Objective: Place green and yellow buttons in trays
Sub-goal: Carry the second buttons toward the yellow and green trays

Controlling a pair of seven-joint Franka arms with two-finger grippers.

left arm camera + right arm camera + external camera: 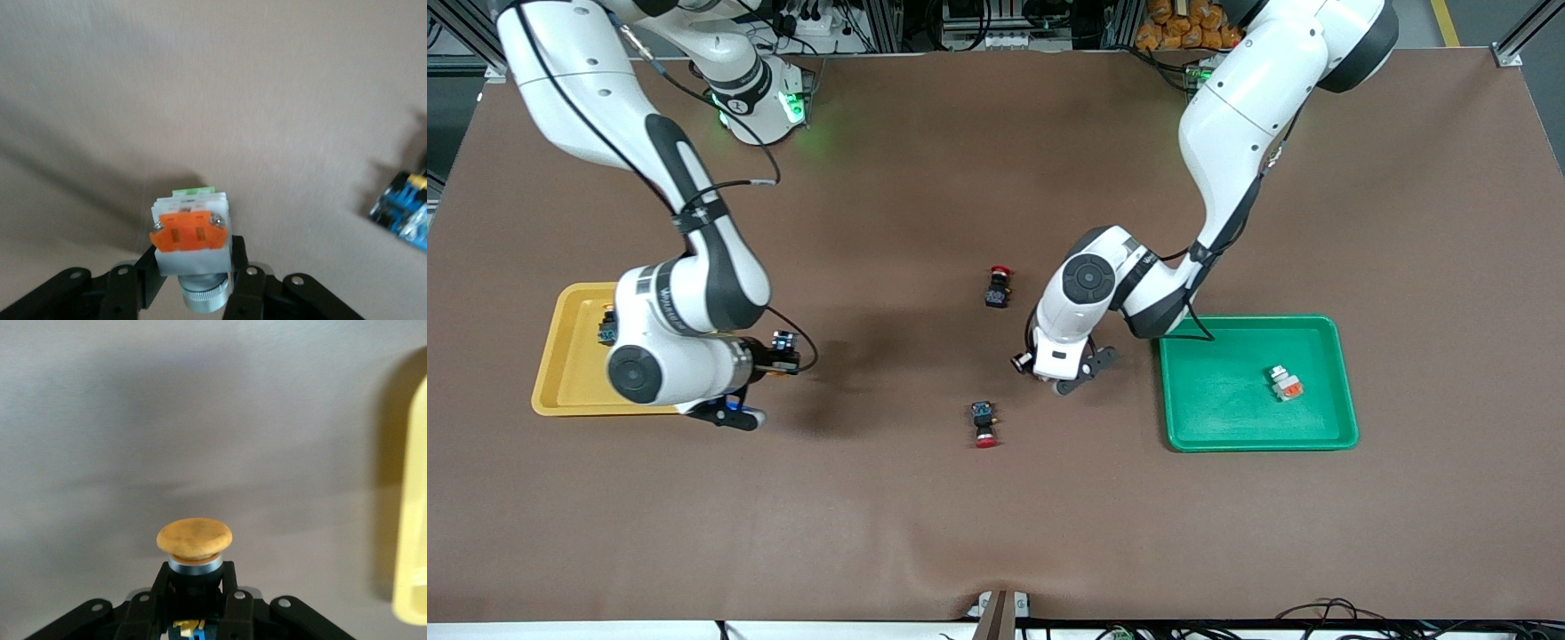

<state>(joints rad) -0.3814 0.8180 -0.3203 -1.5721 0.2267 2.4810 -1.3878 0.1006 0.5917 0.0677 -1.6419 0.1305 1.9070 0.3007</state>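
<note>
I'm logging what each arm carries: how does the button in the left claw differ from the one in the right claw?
The white-grey button in the left claw has a pale body with an orange patch; the yellow-capped button in the right claw has a black body and a round domed cap. The first is over bare table beside the green tray, the second beside the yellow tray. Both are gripped.

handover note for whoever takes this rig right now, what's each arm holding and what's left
Left end effector: shut on a white-grey button, over the table beside the green tray.
Right end effector: shut on a yellow-capped button, over the table beside the yellow tray.
Done: one white-grey button in the green tray; one dark button in the yellow tray, partly hidden by the right arm.
Left: drop both held buttons into their trays. Two red-capped buttons lie mid-table; leave them.
</note>
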